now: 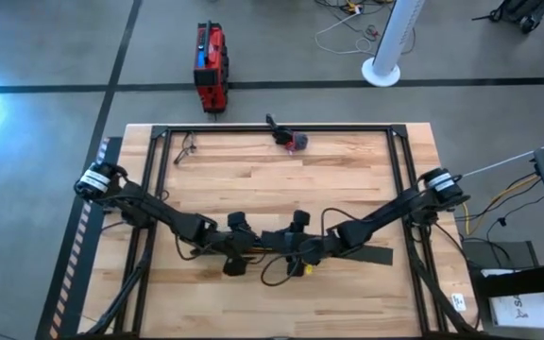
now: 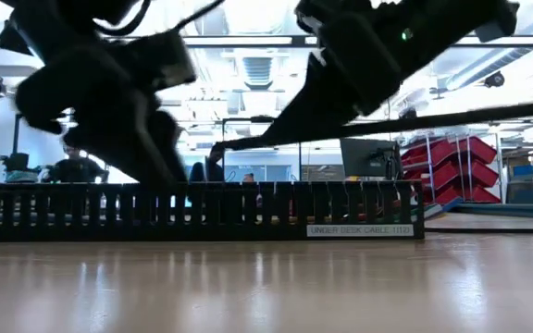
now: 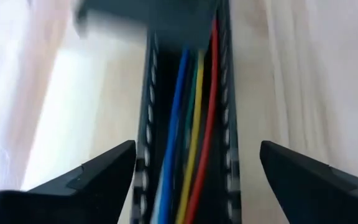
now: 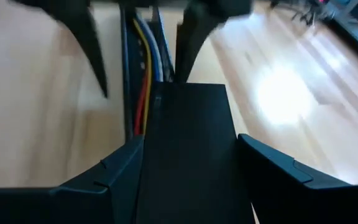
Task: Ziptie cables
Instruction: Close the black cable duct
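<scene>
The cables [image 3: 191, 137] are thin blue, green, yellow and red wires. They lie lengthwise inside a long black toothed tray [image 3: 148, 124], which rests flat on the wooden table near its near edge [image 2: 192, 208]. My left gripper [image 3: 194, 180] is open, with one finger on each side of the tray and clear of it; in the high view it is at the table's middle [image 1: 253, 247]. My right gripper [image 4: 188, 168] faces it from the right [image 1: 302, 250]. It is part open and grips a flat black strip [image 4: 191, 124] above the tray, with the cables [image 4: 145, 81] beyond. My right gripper comes in low along the tray from the table's right, with one finger beside each long edge of the flat black strip [image 4: 229, 143]. The fingers touch those edges. The strip is tilted, its right end raised.
A black metal frame [image 1: 159, 170] runs around the tabletop. A small dark object with a grey and red end [image 1: 291, 142] lies at the far edge. A loop of my right arm's own black cable hangs at its gripper. A person [image 2: 77, 168] sits in the room behind.
</scene>
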Motion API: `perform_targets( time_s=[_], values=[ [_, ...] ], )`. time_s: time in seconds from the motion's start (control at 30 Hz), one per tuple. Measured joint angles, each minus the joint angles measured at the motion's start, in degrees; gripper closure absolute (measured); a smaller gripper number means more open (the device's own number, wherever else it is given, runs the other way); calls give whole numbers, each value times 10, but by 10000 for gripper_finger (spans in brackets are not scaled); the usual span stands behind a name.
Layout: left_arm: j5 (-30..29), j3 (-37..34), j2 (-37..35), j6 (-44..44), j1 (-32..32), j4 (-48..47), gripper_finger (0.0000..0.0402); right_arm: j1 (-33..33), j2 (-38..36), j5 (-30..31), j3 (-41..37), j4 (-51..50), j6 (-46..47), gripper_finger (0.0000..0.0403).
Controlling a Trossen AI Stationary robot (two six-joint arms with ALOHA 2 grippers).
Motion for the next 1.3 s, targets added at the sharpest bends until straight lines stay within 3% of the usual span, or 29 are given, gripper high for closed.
perform_targets(
  time_s=[0.13,0.7,0.93,1.2,1.3],
  values=[
    [-24,-4,16,29,1,49,68,0,18,-14,-1,25,-12,185],
    [-19,-4,99,21,7,65,94,-21,35,-60,-1,58,-68,185],
    [-18,-3,102,27,10,55,94,-34,71,-116,9,125,-79,185],
    [-12,-4,101,27,10,44,97,-38,118,-112,79,59,-105,185],
    [-2,-4,101,27,11,43,126,-38,123,-92,112,-9,-111,185]
  ],
)
